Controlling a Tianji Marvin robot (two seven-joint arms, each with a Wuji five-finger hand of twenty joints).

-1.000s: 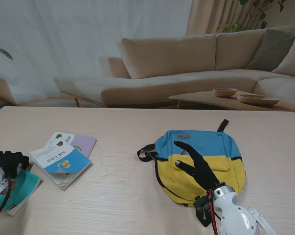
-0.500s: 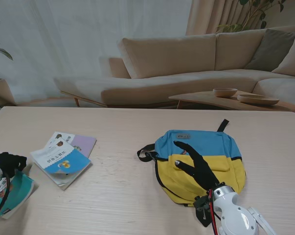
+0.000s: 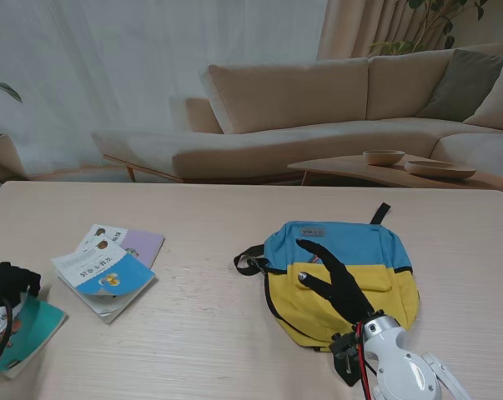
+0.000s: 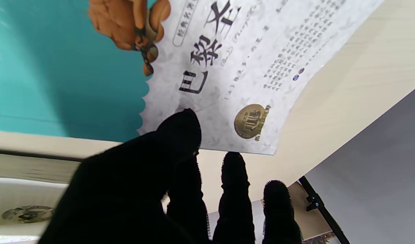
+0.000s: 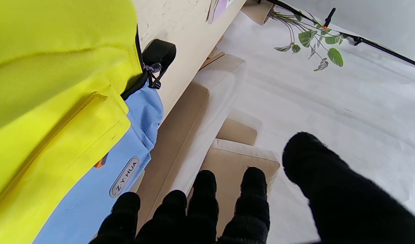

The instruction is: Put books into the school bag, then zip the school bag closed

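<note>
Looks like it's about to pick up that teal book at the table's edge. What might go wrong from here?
The teal book lies by the table's near left corner, under the left hand; a fumbled grasp might push it off. The thumb touches only the cover, so the hold may slip. The right hand rests over the bag, which looks zipped shut, so packing can't start yet.

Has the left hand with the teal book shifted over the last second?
Yes. The left hand and the teal book have drifted nearer to me and slightly left, away from the stacked books, which stayed put.
</note>
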